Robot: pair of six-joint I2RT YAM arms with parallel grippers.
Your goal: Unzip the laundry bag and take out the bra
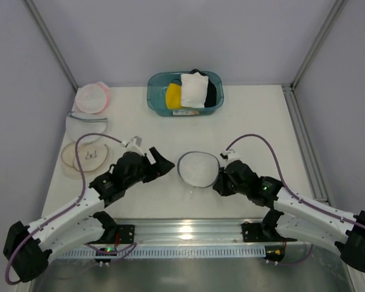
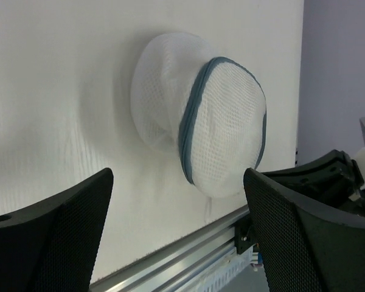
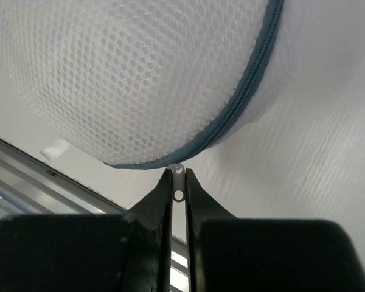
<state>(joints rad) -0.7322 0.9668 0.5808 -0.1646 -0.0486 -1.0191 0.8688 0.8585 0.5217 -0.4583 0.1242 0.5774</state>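
Observation:
The laundry bag (image 1: 198,167) is a round white mesh pouch with a grey-blue zipper rim, lying mid-table between my arms. It is zipped shut in the left wrist view (image 2: 201,115) and fills the right wrist view (image 3: 140,79). My right gripper (image 3: 179,182) is shut on the white zipper pull (image 3: 179,188) at the bag's near right edge; from above the gripper (image 1: 221,180) touches the bag. My left gripper (image 1: 164,165) is open, just left of the bag, with its fingers (image 2: 61,237) apart. The bra is hidden; I cannot make it out through the mesh.
A teal bin (image 1: 155,97) at the back holds a yellow garment (image 1: 173,95), a white pad (image 1: 193,90) and something black. A pink-rimmed pouch (image 1: 91,97), a grey-rimmed pouch (image 1: 85,125) and a beige-rimmed pouch (image 1: 85,158) lie along the left edge. A metal rail (image 1: 182,231) runs along the near edge.

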